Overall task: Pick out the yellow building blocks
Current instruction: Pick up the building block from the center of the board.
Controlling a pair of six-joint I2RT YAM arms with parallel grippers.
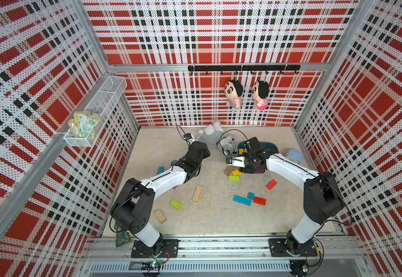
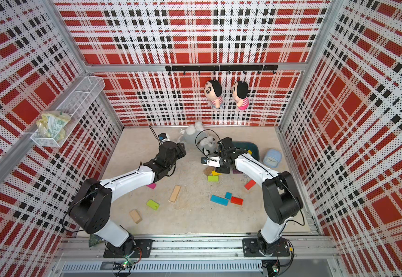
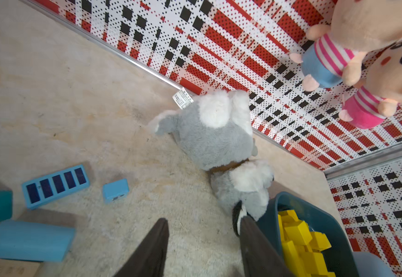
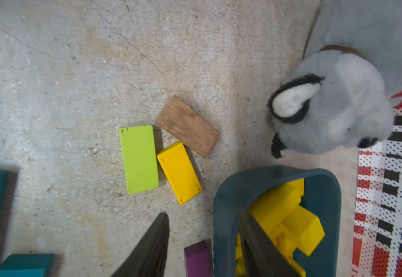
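The right end effector (image 4: 203,213), jaws apart and empty, hangs at the rim of the teal bin (image 4: 267,176); yellow building blocks (image 4: 276,206) pile inside (gathered there, I judge); one yellow brick (image 4: 179,172) lies on the bench (image 4: 75,96) against a lime-green brick (image 4: 138,159); the left end effector (image 3: 203,218) gapes empty too.

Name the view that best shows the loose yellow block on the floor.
Right wrist: the yellow block lies whole and unobstructed beside the lime-green brick. Both top views show it small and partly covered; the left wrist view misses it.
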